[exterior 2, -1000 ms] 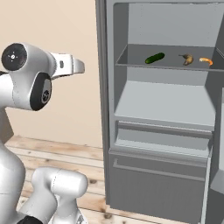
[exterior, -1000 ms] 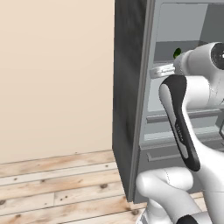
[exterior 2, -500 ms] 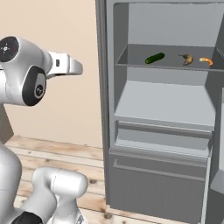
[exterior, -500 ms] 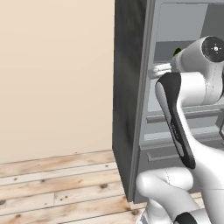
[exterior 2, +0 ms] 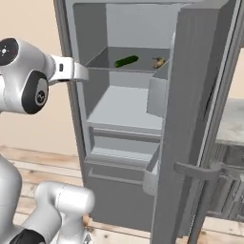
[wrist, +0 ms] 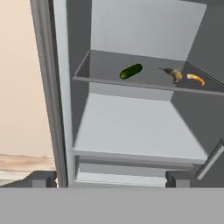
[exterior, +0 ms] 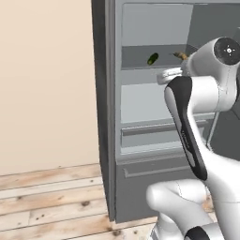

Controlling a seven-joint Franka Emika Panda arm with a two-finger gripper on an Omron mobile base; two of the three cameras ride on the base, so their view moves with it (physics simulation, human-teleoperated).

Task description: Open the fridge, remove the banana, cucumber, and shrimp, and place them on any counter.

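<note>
The fridge [wrist: 131, 127] stands open with pale grey shelves inside. On its upper shelf lie the dark green cucumber [wrist: 131, 71], the mottled banana [wrist: 175, 75] and the small orange shrimp [wrist: 195, 79], left to right. The cucumber [exterior: 153, 58] and banana [exterior: 179, 55] also show in the left base view, and the cucumber [exterior 2: 126, 61] and banana [exterior 2: 158, 62] in the right base view. My gripper [wrist: 110, 179] is open, empty, and held back in front of the fridge, at about the level of that shelf. The fridge door [exterior 2: 190, 114] is swung out at the right.
The open door with its inner bins juts toward me on the right. Past it a counter [exterior 2: 233, 121] with a pale grey top and dark cabinet fronts shows. A beige wall [exterior: 47, 84] and wooden floor [exterior: 47, 197] lie left of the fridge.
Both base views have shifted: the fridge sits further left in them and the open door has come into the right base view. The items lie as before. My gripper stays open.
</note>
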